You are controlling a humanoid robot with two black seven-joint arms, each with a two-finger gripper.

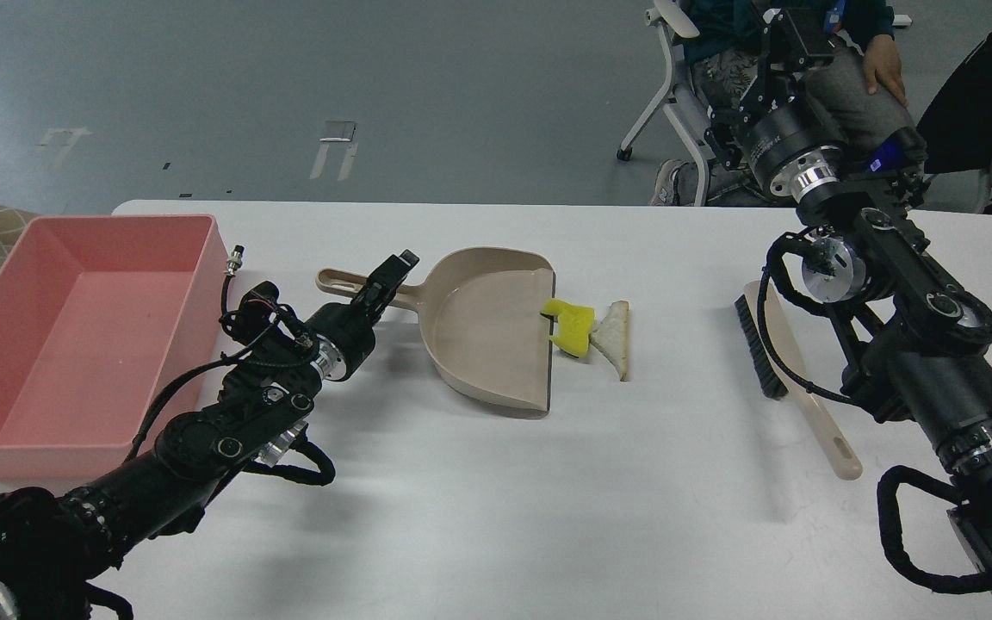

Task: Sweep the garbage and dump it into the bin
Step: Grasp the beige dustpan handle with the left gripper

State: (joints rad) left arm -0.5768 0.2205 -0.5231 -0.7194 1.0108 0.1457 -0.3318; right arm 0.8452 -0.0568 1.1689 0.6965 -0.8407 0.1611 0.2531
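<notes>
The dustpan handle (367,288) is at the open left gripper (391,274), its long axis running toward three o'clock, where the yellow chunk (572,325) and bread slice (615,336) lie at the lip; the right gripper's (793,34) state cannot be told.

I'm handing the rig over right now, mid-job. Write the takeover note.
Left gripper: at the dustpan handle; jaws open, not gripping it.
Right gripper: raised beyond the table's far edge, empty as far as visible; jaw state unclear.
Brush: flat on the table, right of the scraps, untouched.
Yellow chunk at the dustpan lip; bread slice just right of it.
Bin: far left, empty.
Done: nothing swept.
Left: take brush, sweep both scraps in, dump into bin.
</notes>
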